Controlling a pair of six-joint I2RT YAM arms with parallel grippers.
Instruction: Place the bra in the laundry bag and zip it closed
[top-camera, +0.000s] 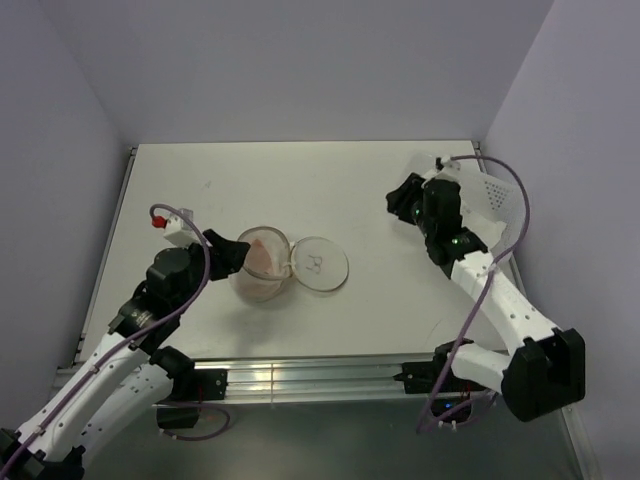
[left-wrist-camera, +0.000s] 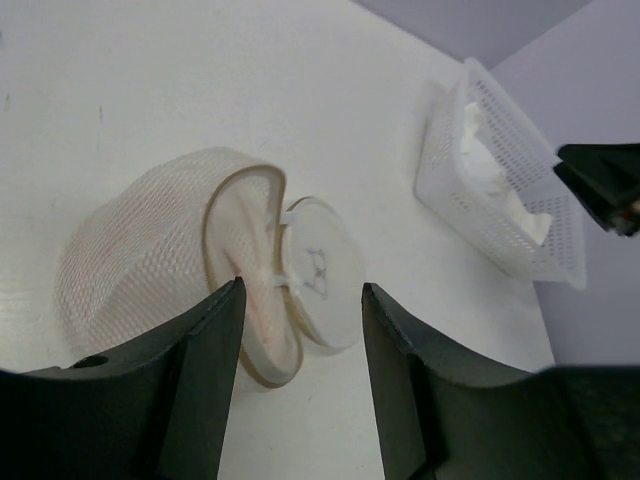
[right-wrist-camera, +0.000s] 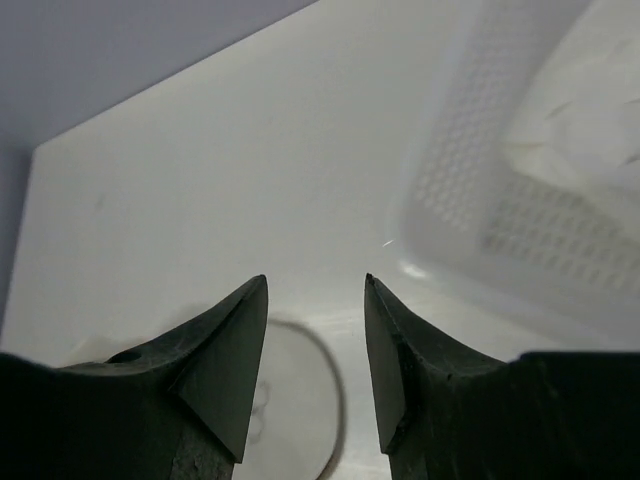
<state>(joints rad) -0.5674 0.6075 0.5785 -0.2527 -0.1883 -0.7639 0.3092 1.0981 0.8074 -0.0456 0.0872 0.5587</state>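
Note:
The laundry bag (top-camera: 258, 272) is a small whitish mesh cylinder standing upright near the table's middle, mouth facing up. Its round lid (top-camera: 320, 263), with a small bra outline, lies open and flat beside it, hinged at the rim. The pink bra (top-camera: 267, 253) shows inside the bag. My left gripper (top-camera: 236, 254) is open at the bag's left side. In the left wrist view its jaws (left-wrist-camera: 302, 290) stand apart over the bag's rim (left-wrist-camera: 245, 250) and lid (left-wrist-camera: 322, 270). My right gripper (top-camera: 402, 203) is open and empty, above the table right of the lid (right-wrist-camera: 290, 400).
A clear perforated plastic bin (top-camera: 492, 200) with white cloth in it stands at the back right, beside the right arm; it also shows in the left wrist view (left-wrist-camera: 500, 170) and the right wrist view (right-wrist-camera: 520, 170). Walls close in the table on three sides.

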